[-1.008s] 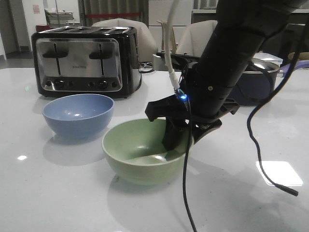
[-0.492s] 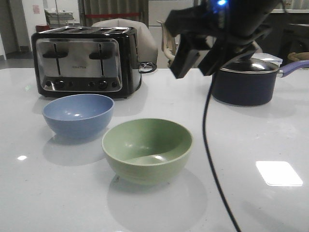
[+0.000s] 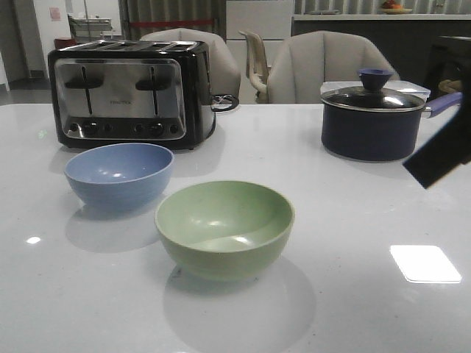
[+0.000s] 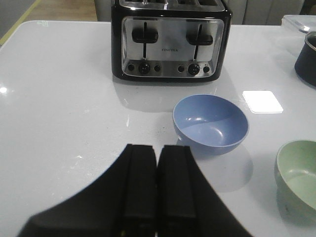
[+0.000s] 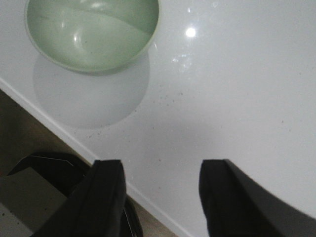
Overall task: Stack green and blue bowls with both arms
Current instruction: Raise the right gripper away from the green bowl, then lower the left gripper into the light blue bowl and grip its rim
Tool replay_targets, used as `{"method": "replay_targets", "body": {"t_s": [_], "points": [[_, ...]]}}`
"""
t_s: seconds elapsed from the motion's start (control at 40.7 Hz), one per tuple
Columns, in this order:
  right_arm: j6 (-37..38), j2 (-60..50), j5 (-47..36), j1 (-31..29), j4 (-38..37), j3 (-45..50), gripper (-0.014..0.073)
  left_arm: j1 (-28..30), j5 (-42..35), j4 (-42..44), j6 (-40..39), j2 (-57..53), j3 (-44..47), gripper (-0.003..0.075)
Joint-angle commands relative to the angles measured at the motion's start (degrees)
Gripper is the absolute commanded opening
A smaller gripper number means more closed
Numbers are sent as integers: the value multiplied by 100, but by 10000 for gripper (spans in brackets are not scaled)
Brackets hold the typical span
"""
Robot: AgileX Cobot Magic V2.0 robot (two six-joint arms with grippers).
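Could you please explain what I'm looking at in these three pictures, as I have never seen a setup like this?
This is a two-armed robot at a white table. The front picture looks forward over the table; the other two come from cameras on each wrist. On the table stand a blue bowl, a green bowl, a toaster and a lidded saucepan. The left tool is shut and empty, short of the blue bowl. The right tool is open and empty, near the table's edge. The bowls sit side by side, unstacked.

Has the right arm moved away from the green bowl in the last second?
Yes. The right arm has pulled back from the green bowl to the front view's right edge, beside the saucepan. The bowl stays put.
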Motion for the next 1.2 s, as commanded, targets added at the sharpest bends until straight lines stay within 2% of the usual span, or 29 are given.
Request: {"method": "replay_targets", "body": {"t_s": [0.0, 0.074, 0.123, 0.295, 0.393, 0.885, 1.18], "points": [[53, -411, -254, -15, -46, 67, 463, 6, -493, -65, -28, 144, -164, 108], [94, -596, -240, -15, -46, 137, 463, 6, -493, -17, 15, 257, -164, 129], [105, -688, -255, -15, -46, 149, 463, 6, -481, 6, 94, 345, -164, 171], [118, -781, -437, -15, -35, 149, 463, 6, -461, 14, 476, 807, -235, 430], [118, -781, -454, -15, -35, 149, 463, -108, -448, -74, 472, 1226, -453, 524], [118, -781, -449, -15, -35, 149, 463, -703, -68, -74, 497, 4872, -2438, 534], [118, -781, -449, -15, -35, 149, 463, -737, -54, -87, 497, 6758, -3716, 534]]}}
